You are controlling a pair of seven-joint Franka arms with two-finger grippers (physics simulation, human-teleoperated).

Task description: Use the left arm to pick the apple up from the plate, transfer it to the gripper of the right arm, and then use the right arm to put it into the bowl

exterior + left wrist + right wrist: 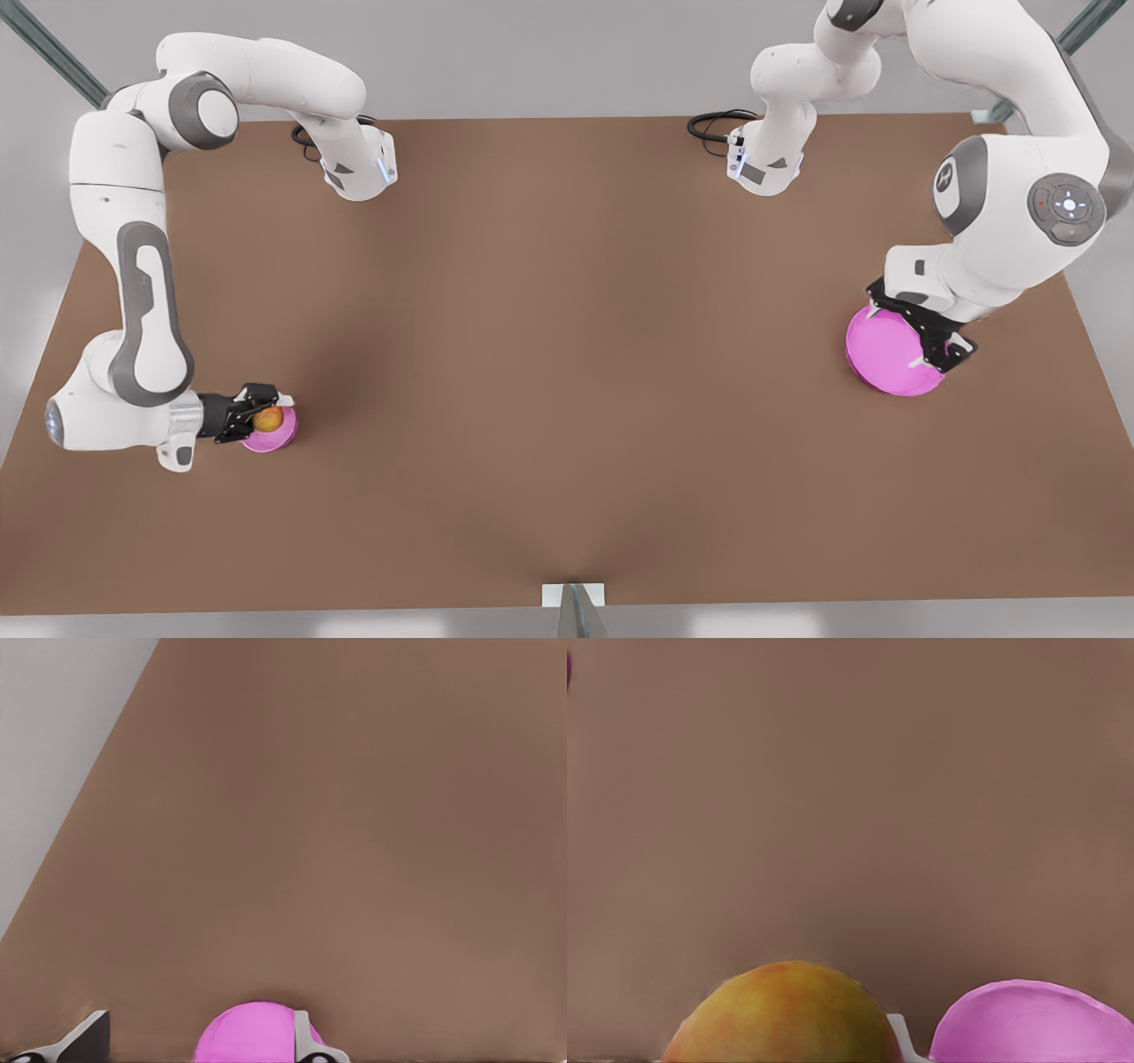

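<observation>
Front view, right gripper (259, 416): at the front view's left, over the bowl (282, 437); black fingers closed around the apple (267, 418).
Front view, apple: held between the fingers, above the bowl's middle; cannot tell whether it touches the bowl.
Front view, left gripper (939, 347): at the front view's right, over the edge of the plate (877, 354); fingers spread, nothing between them.
Front view, table (567, 337): brown, carries both pink dishes, well apart.
Left wrist view, plate (244, 1035): pink rim between two pale fingertips (306, 1041), which stand wide apart, gripping nothing.
Right wrist view, apple (784, 1014): orange-green, close to the camera, just beside a white fingertip (902, 1035).
Right wrist view, bowl (1032, 1023): pink, beyond the fingertip, beside the apple.
</observation>
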